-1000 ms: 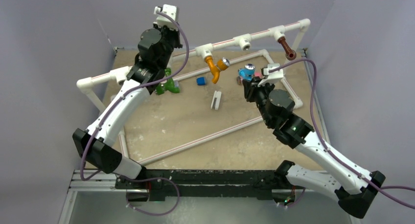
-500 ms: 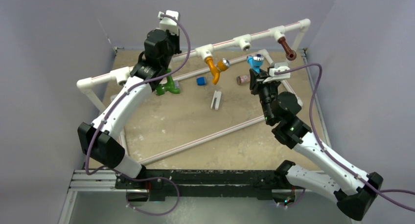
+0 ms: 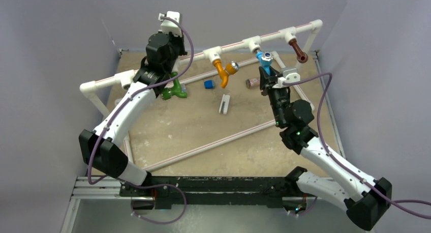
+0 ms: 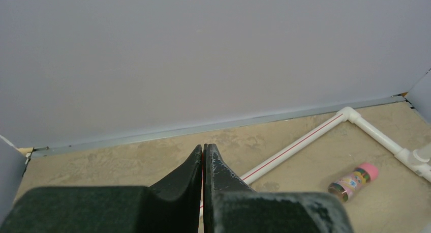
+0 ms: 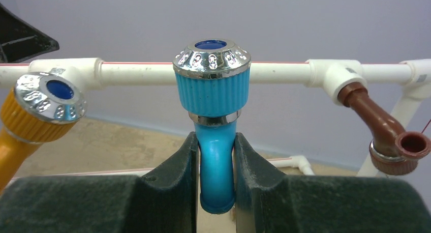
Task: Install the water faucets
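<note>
Your right hand (image 5: 216, 156) is clamped on the blue faucet (image 5: 212, 85) by its stem, knob up, right at the white pipe rail (image 5: 137, 73) between the orange faucet (image 5: 30, 121) and the brown faucet (image 5: 386, 136) (both fitted to the rail). Your left hand (image 4: 203, 154) is closed tight and empty. The green faucet (image 3: 175, 91) hangs from the rail. The pink-capped bottle (image 4: 352, 180) has a label too small to read.

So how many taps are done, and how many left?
Three look done: the green faucet, the orange faucet and the brown faucet hang from the white pipe. In hand: the right tool grips the blue faucet, raised near an empty fitting. Left: the blue faucet; the left tool is shut, holding nothing.
</note>
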